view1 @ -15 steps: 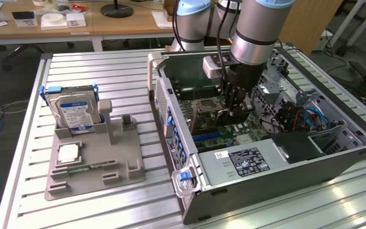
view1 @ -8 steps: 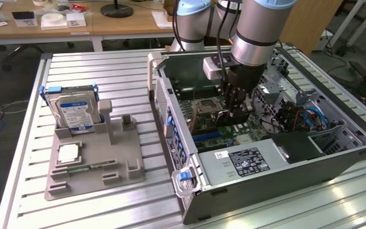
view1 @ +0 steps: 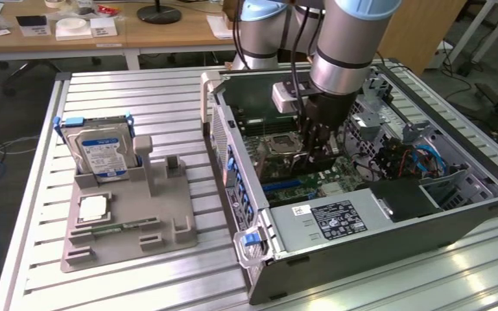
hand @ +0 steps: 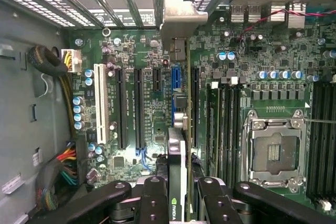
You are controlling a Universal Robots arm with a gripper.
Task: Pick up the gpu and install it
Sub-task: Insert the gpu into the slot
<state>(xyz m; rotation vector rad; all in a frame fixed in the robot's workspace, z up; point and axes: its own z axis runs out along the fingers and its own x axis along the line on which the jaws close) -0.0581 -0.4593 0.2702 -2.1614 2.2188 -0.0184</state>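
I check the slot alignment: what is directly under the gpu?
Under the gpu, held edge-on by the end effector, lies the motherboard with its slots; the card covers the slot just beneath it.

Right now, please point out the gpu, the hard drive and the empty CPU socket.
gpu (hand: 177,182): wrist view, on the card's edge between the hand's fingers.
hard drive (view1: 100,154): exterior view, on its blue-white label.
CPU socket (hand: 275,153): wrist view, on its open centre.

Ribbed matt aluminium table (view1: 128,91); grey matt plastic holder tray (view1: 128,240); glossy green motherboard (hand: 152,103); dull grey sheet-metal computer case (view1: 388,249).
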